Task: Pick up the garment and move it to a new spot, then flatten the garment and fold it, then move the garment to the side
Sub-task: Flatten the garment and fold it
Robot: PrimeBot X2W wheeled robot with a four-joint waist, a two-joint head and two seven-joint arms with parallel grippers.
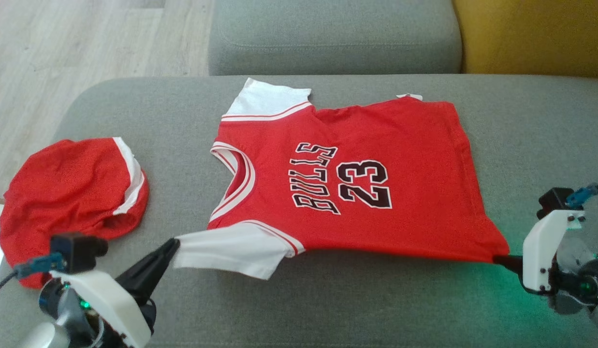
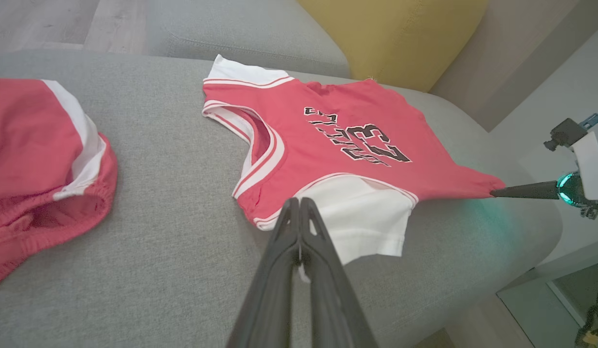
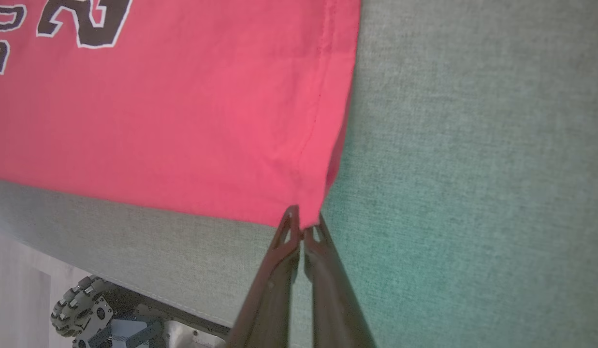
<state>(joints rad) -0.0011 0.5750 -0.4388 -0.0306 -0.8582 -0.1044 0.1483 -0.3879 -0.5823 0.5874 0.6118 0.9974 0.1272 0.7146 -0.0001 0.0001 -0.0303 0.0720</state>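
Note:
The garment point(image 1: 357, 183) is a red jersey with white sleeves and black "BULLS 23" lettering. It lies spread flat on the grey seat cushion point(image 1: 531, 125), neck toward the left. My left gripper point(image 1: 175, 244) is shut on the edge of the near white sleeve point(image 2: 371, 217), and a bit of white cloth shows between its fingers point(image 2: 279, 261). My right gripper point(image 1: 497, 259) is shut on the near hem corner point(image 3: 308, 212), pulling it to a point. In the left wrist view the jersey point(image 2: 328, 140) stretches between my left gripper point(image 2: 299, 203) and my right gripper point(image 2: 494, 193).
Crumpled red shorts point(image 1: 71, 193) with white trim lie at the cushion's left end. A grey back cushion point(image 1: 332, 34) and a yellow cushion point(image 1: 535, 34) stand behind. Wooden floor point(image 1: 86, 43) lies at the far left. My wheeled base point(image 3: 86, 309) is below the cushion's near edge.

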